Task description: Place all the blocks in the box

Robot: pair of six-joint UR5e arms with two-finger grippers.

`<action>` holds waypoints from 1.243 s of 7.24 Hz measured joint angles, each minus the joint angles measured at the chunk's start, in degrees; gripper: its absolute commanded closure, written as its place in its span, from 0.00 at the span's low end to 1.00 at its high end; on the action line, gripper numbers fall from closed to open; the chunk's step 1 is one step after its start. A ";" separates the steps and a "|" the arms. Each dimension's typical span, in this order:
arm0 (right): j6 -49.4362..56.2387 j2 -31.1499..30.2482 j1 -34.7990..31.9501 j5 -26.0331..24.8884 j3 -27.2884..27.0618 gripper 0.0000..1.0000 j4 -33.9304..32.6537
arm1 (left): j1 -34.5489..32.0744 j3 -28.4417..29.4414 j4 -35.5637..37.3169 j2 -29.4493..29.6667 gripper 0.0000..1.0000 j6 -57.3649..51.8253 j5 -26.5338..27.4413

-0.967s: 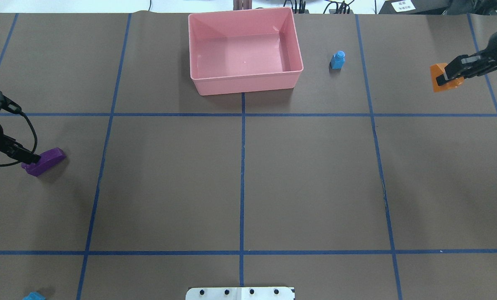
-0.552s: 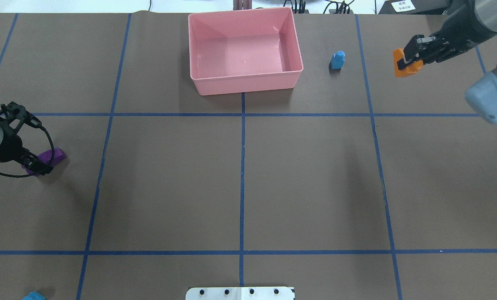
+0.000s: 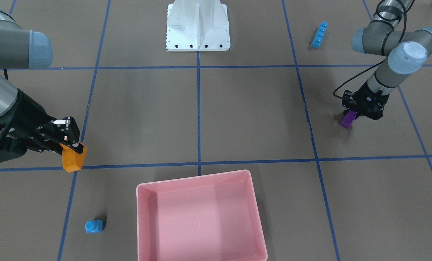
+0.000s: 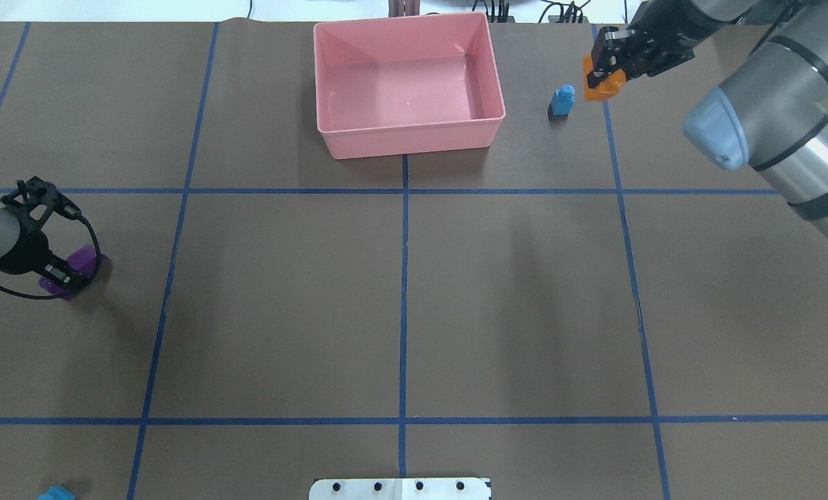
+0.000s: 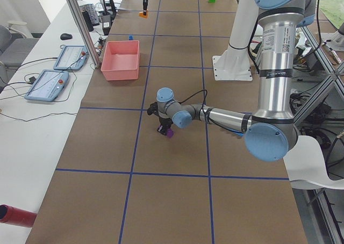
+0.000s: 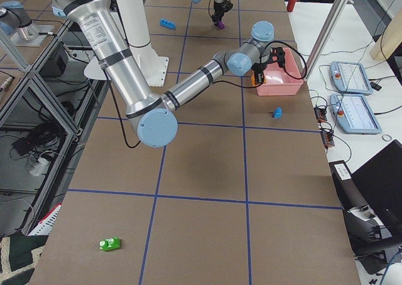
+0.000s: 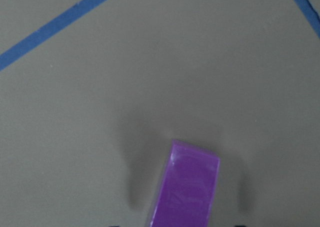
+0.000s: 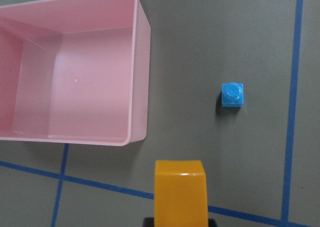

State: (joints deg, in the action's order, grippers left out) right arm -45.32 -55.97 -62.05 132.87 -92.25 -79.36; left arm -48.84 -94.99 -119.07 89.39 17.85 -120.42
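The pink box point(image 4: 414, 139) stands at the table's far middle and also shows in the front view point(image 3: 143, 217). My right gripper point(image 4: 605, 69) is shut on the orange sloped block point(image 4: 605, 89) and holds it above the table, just right of the small blue block point(image 4: 562, 101). The right wrist view shows the orange block point(image 8: 180, 194), the blue block point(image 8: 232, 95) and the box point(image 8: 140, 77). My left gripper point(image 4: 60, 274) is low over the purple bar point(image 4: 82, 261), jaws open astride it. The bar point(image 7: 187, 189) lies on the table.
A long light-blue block point(image 3: 319, 29) lies near the robot's left side. A green block point(image 6: 110, 243) lies far off at the table's right end. The white base plate point(image 3: 198, 32) sits at the robot's edge. Blue tape lines cross the brown table.
My right arm carried the orange block leftward, from the table's right edge to beside the small blue block. My left gripper moved over the purple bar and lowered around it.
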 measured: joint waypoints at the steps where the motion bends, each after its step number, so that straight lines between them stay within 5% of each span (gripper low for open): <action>1: -0.79 3.51 0.68 -0.81 2.74 1.00 0.02 | -0.03 -0.53 0.16 -0.21 1.00 0.18 -0.76; 4: -4.88 13.84 5.52 -7.64 10.98 1.00 0.58 | -4.11 -5.78 4.40 -0.35 1.00 0.49 -9.31; 7: -6.54 25.51 10.26 -18.13 26.21 1.00 5.64 | -8.47 -15.20 19.75 3.80 1.00 0.57 -13.15; 8: -6.62 28.05 11.05 -21.78 31.61 0.78 10.02 | -8.78 -16.71 21.74 4.66 1.00 0.91 -13.29; 9: -6.70 29.42 11.73 -25.41 35.66 0.20 14.12 | -8.84 -17.50 22.54 5.86 1.00 2.33 -13.33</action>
State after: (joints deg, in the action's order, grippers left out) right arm -52.02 -26.56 -50.33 107.46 -56.58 -65.24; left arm -57.68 -112.49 -96.53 95.24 20.17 -133.75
